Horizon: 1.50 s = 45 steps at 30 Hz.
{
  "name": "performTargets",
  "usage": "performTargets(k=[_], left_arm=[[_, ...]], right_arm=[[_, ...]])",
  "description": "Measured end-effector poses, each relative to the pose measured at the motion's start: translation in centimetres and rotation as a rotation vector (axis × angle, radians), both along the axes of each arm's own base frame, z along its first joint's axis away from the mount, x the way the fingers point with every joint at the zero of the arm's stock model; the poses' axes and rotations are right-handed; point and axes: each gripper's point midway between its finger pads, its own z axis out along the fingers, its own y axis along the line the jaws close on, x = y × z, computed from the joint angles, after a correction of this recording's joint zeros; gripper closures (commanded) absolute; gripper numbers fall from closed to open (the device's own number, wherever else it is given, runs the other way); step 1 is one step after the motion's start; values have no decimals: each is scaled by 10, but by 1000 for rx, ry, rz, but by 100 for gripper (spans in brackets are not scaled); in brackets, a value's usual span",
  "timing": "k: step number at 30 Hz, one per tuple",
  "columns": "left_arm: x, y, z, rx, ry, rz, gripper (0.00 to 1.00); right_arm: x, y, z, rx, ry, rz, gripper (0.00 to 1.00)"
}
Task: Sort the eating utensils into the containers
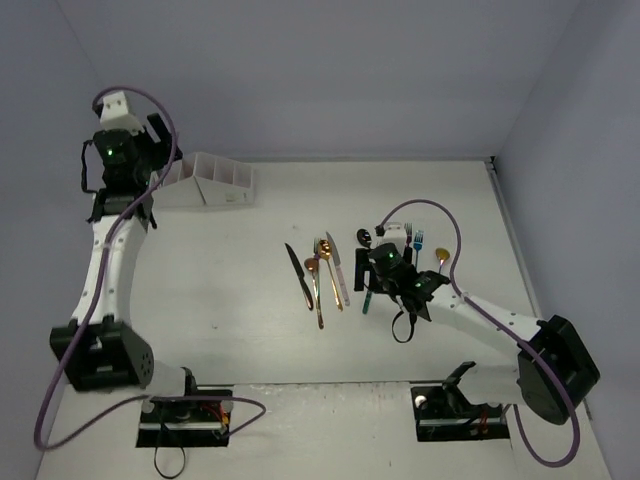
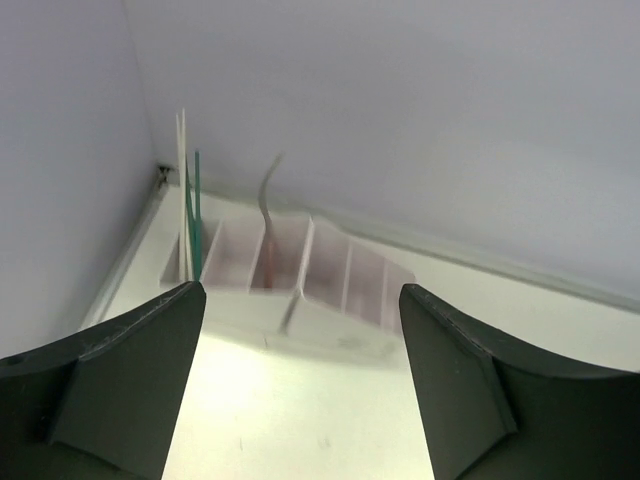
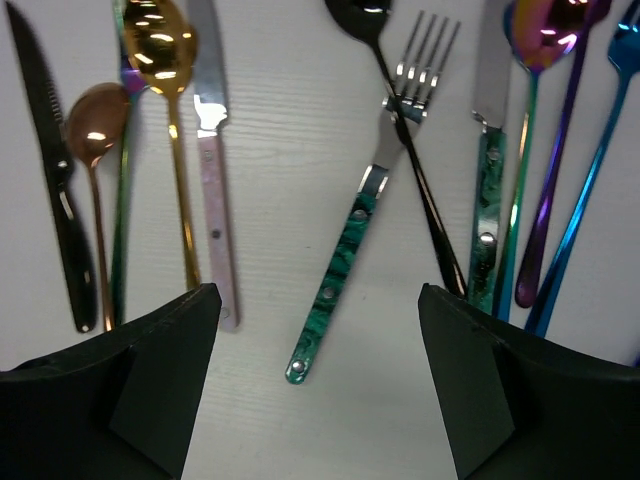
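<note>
The white rack [image 1: 215, 182] stands at the back left; in the left wrist view its compartments [image 2: 330, 275] face me. A teal utensil [image 2: 196, 210] stands in its leftmost compartment, and a blurred silver utensil [image 2: 268, 200] is at a middle one, free of my fingers. My left gripper [image 2: 300, 345] is open and empty just before the rack. My right gripper [image 3: 318, 335] is open, hovering over a green-handled fork [image 3: 345, 260] among the loose utensils [image 1: 330, 270].
Left of the fork lie a black knife [image 3: 50, 170], copper spoon [image 3: 95, 130], gold spoon [image 3: 165, 60] and pink-handled knife [image 3: 215, 200]. Right of it lie a black spoon [image 3: 410, 150], green-handled knife [image 3: 487, 200], iridescent spoon [image 3: 540, 60] and blue utensil [image 3: 590, 180]. Walls stand close behind the rack.
</note>
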Motion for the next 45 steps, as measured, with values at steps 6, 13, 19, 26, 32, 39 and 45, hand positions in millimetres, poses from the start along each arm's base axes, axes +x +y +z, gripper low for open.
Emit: performTargets(k=[6, 13, 19, 26, 32, 39, 45], left_arm=[[-93, -27, -15, -64, 28, -32, 23], [-177, -79, -137, -113, 289, -182, 23], [-216, -107, -168, -118, 349, -298, 23], [-215, -108, -167, -119, 346, -302, 23], [-216, -108, -164, -119, 334, -302, 23], [-217, -108, -164, -119, 332, -303, 23], [-217, -108, -164, -119, 333, -303, 23]], right_arm=[[14, -18, -26, -11, 106, -133, 26], [24, -12, -56, -27, 200, -182, 40], [33, -9, -76, -42, 243, -224, 65], [46, -4, -77, -22, 226, -251, 100], [42, 2, -75, 12, 249, -224, 100], [36, 14, -51, 129, 287, -158, 100], [43, 20, -28, 228, 285, -125, 100]])
